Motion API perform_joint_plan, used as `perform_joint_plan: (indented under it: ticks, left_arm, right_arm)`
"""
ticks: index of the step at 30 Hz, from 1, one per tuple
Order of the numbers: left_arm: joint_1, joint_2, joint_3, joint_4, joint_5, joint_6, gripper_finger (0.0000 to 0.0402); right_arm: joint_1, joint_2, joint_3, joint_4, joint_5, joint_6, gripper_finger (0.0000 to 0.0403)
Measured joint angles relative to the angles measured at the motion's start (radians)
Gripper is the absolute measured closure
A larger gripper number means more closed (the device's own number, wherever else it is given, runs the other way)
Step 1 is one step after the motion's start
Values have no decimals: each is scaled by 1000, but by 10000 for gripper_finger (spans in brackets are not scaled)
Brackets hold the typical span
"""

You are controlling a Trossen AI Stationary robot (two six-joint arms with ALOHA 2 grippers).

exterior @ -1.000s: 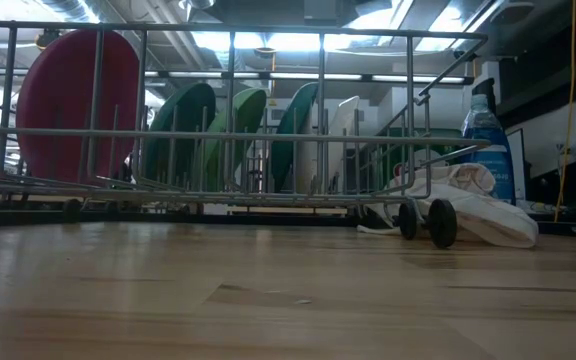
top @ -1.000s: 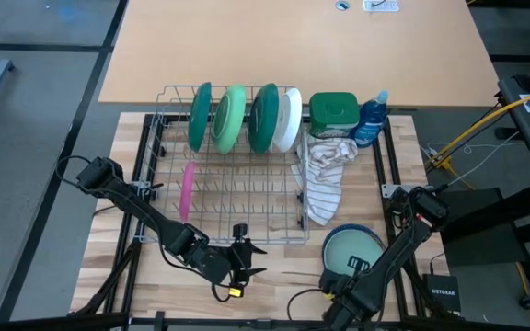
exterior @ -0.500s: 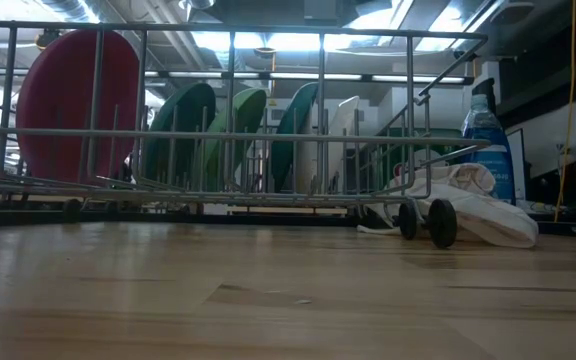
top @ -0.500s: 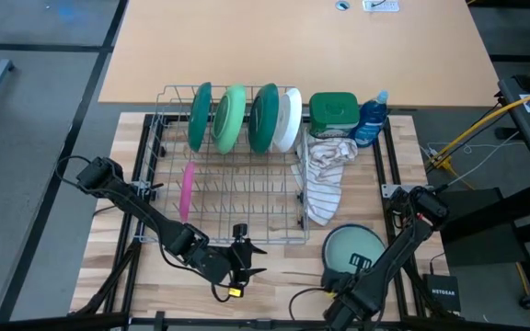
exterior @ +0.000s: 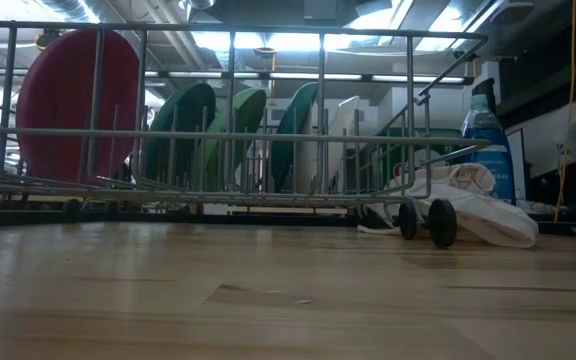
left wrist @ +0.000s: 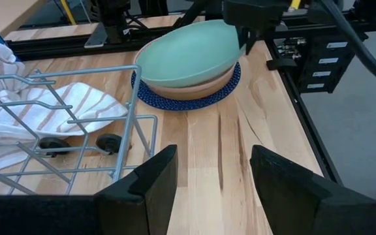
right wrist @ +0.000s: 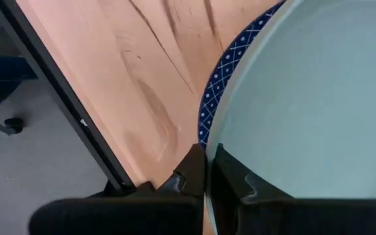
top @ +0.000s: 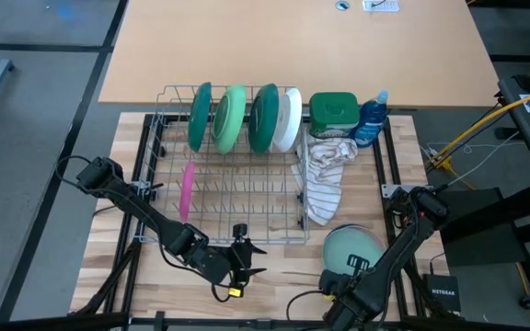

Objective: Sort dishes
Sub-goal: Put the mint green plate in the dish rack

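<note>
A pale teal plate (top: 355, 246) lies on top of a brown plate (left wrist: 194, 90) and a navy plate (left wrist: 175, 101) at the table's near right. My right gripper (top: 352, 268) is shut on the teal plate's near rim. Four large plates stand on edge in the wire rack's (top: 237, 216) far row: dark green (top: 200, 117), light green (top: 231, 118), dark green (top: 263, 117) and white (top: 290, 119). A pink plate (top: 187, 190) stands in the near row. My left gripper (top: 251, 259) hangs open by the rack's near edge, holding nothing. My right gripper pinches the teal plate's near rim (right wrist: 215, 140) between its two fingers, one on the inner face and one on the outside. The fingers point down from above. The plate is tilted, near side raised, while its far side (left wrist: 150, 73) rests on the brown plate.
A striped cloth (top: 325, 175) lies on the table beside the rack's right end. A green square-lidded tub (top: 332, 112) and a blue spray bottle (top: 371, 118) stand behind it. Bare wood lies between the rack and the near edge; a black frame rail (left wrist: 302, 91) borders the table's right side.
My right gripper has gone up a little with the teal plate's near rim. That side has tipped up off the stack while the far side stayed down. The plate's pale edge has come into sight at the low view's right border.
</note>
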Motion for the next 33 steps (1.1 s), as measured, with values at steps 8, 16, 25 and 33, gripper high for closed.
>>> perform_joint_plan:
  ticks: [8, 16, 25, 33]
  left_arm:
    - [-1, 0, 0, 7, 0, -2, 217]
    - [-9, 0, 0, 40, 0, 0, 217]
    - [-43, -55, 0, 81, -3, 56, 217]
    - [-121, -181, 0, 78, -39, 86, 217]
  right_arm:
    - [0, 0, 98, -47, 60, 9, 394]
    - [0, 0, 314, -245, 230, 31, 394]
    - [1, -6, 473, -242, 494, 15, 394]
    - [-38, -7, 561, -224, 923, -6, 394]
